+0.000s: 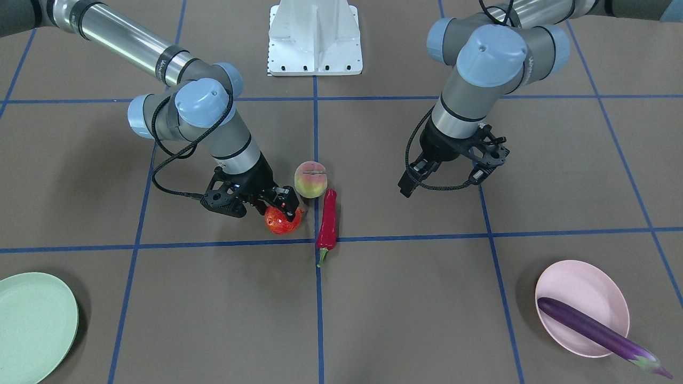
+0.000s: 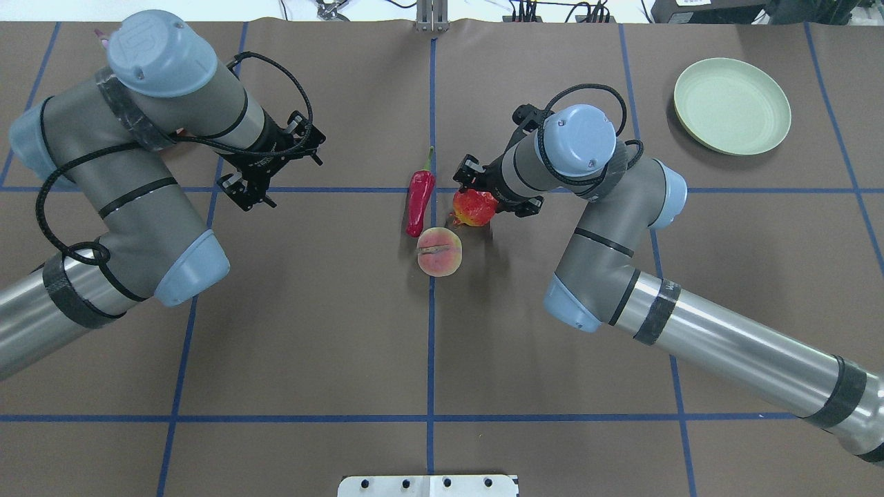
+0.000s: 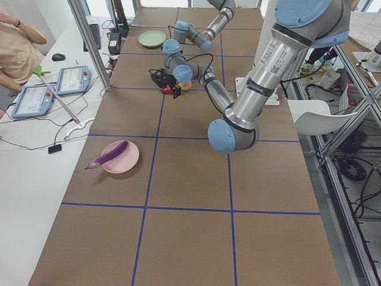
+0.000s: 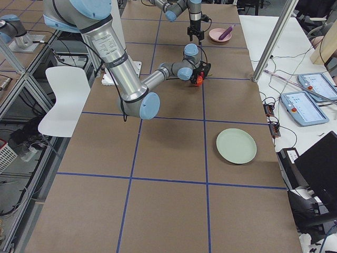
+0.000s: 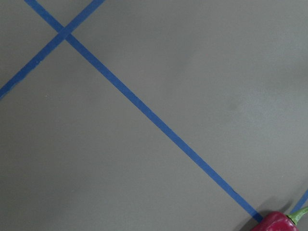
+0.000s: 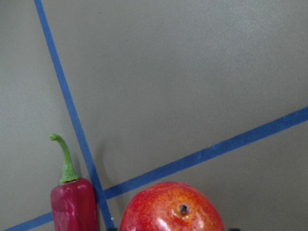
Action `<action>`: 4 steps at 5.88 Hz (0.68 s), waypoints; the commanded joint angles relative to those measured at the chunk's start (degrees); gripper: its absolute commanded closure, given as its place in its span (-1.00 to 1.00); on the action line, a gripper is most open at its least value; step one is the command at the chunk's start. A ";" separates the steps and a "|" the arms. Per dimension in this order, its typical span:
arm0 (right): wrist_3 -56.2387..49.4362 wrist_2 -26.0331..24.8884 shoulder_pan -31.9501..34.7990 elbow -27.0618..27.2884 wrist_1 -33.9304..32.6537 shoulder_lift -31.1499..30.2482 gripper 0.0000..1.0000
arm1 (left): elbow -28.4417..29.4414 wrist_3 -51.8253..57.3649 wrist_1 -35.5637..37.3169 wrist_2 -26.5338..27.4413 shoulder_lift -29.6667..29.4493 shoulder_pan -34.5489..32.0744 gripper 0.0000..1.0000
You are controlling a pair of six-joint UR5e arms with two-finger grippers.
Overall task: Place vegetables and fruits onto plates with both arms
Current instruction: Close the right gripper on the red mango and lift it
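My right gripper stands over the round red-orange fruit with its fingers on either side, closing on it a little above the table; the fruit fills the bottom of the right wrist view. The yellow-green peach and the red chili pepper lie right beside it. My left gripper is open and empty above bare table. The purple eggplant lies across the pale pink plate, its cap over the rim. The mint green plate holds nothing.
The white pedestal base stands at the robot's edge of the table. Blue tape lines grid the brown table cover. In the exterior left view a person and tablets are at a side table beyond the table's long edge.
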 commanded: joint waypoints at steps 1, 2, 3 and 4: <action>0.26 0.00 -0.21 -0.03 0.00 0.16 -0.48 | -0.09 -0.02 0.98 0.00 -0.09 0.00 -1.00; 3.31 0.00 -0.21 0.06 0.00 0.25 0.65 | -0.09 -0.02 1.25 0.09 -0.44 0.00 -1.00; 3.43 0.17 -0.21 0.49 0.26 0.25 1.00 | -0.09 -0.02 1.25 0.09 -0.97 0.00 -1.00; 3.69 0.61 0.75 1.72 0.26 0.51 1.00 | -0.09 -0.02 1.25 0.09 -1.41 0.09 -1.00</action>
